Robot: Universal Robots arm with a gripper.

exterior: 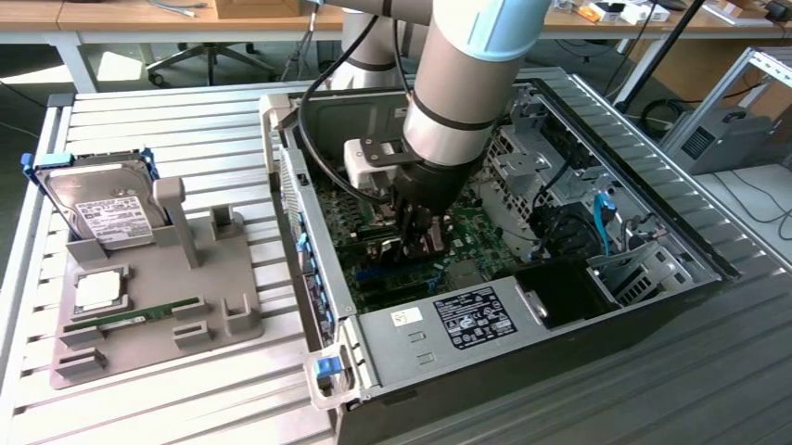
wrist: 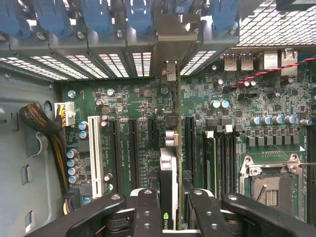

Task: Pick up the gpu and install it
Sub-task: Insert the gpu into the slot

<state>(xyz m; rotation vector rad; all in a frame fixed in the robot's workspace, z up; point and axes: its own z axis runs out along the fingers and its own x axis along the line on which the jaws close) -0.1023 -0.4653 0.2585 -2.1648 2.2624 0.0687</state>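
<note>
- Gripper (exterior: 418,236) is down inside the open PC case (exterior: 644,222), just over the mobo (exterior: 477,232).
- Wrist view: fingers (wrist: 148,207) are clamped on the gpu (wrist: 168,168), one on each side. The card stands on edge btwn them.
- Gpu is above the black expansion slots (wrist: 133,143), w/ a white slot (wrist: 95,148) further off. Its far end points at the rear bracket openings (wrist: 118,61). Can't tell if it's seated in a slot.
- Exterior view's left: grey holder tray (exterior: 236,278) w/ hard drive (exterior: 106,213) upright and RAM stick (exterior: 136,317) standing on edge, well apart from the case.
</note>
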